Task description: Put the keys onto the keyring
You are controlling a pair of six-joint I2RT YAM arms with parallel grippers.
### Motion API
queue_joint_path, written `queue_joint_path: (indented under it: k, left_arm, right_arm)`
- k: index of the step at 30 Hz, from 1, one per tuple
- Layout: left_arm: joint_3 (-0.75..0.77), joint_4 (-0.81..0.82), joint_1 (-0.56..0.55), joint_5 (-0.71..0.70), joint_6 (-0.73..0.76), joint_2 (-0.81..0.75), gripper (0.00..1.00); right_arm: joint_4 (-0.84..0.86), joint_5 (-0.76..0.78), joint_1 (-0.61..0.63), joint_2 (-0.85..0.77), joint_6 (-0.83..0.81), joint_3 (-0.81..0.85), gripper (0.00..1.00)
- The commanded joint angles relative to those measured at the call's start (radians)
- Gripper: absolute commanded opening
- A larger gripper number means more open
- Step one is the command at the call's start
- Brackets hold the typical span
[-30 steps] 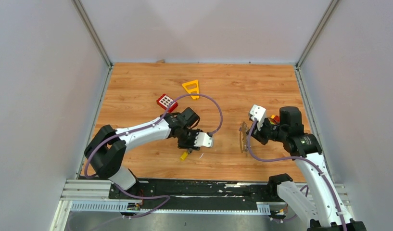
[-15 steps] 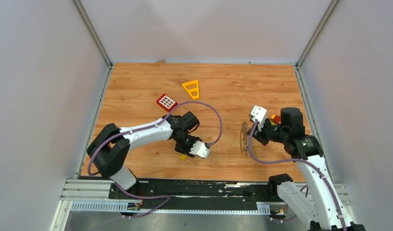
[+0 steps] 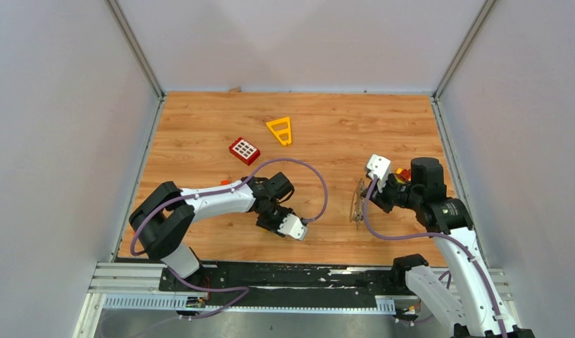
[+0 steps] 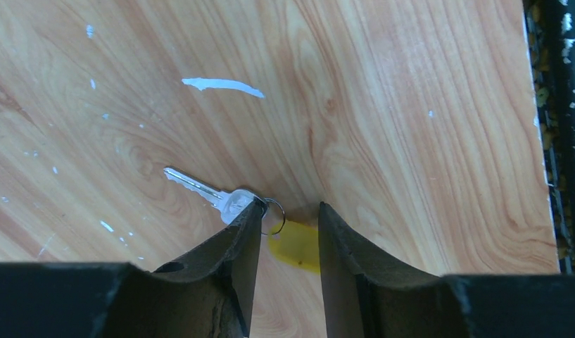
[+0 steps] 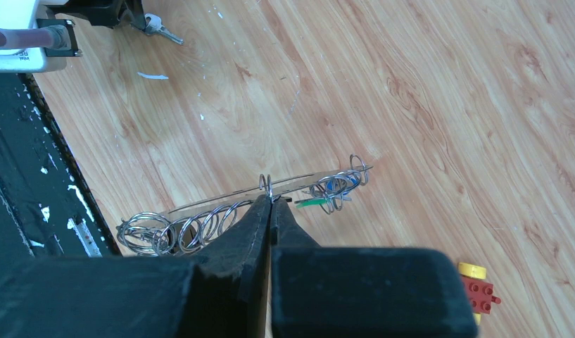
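**A:** Where is the left tool?

**B:** Low over the desk, near its front edge, and half open. Its fingers stand on either side of a yellow tag. A small ring joins that tag to a silver key, which lies flat with its head against one finger.

**A:** Is it gripping anything?

**B:** No. The fingers are apart and the tag lies on the wood between them.

**A:** And the right tool?

**B:** Pinched tight on the wire of the keyring, holding it up on edge. A blue tag and a green tag hang from it, and small rings bunch at one end. I cannot tell whether it touches the desk.

**A:** Anything else?

**B:** A red brick and a yellow triangle frame lie further back, well apart from both.
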Motion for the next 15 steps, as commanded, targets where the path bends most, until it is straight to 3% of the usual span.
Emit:
queue_joint_path:
  k: [1, 15]
  left_arm:
    - [-0.010, 0.071, -0.005, -0.041, -0.028, 0.001, 0.41]
    - [0.000, 0.075, -0.005, -0.041, -0.077, -0.057, 0.10]
  right_arm:
    - [0.025, -0.020, -0.001, -0.015, -0.014, -0.002, 0.00]
    - [0.024, -0.028, -0.001, -0.014, -0.012, -0.002, 0.00]
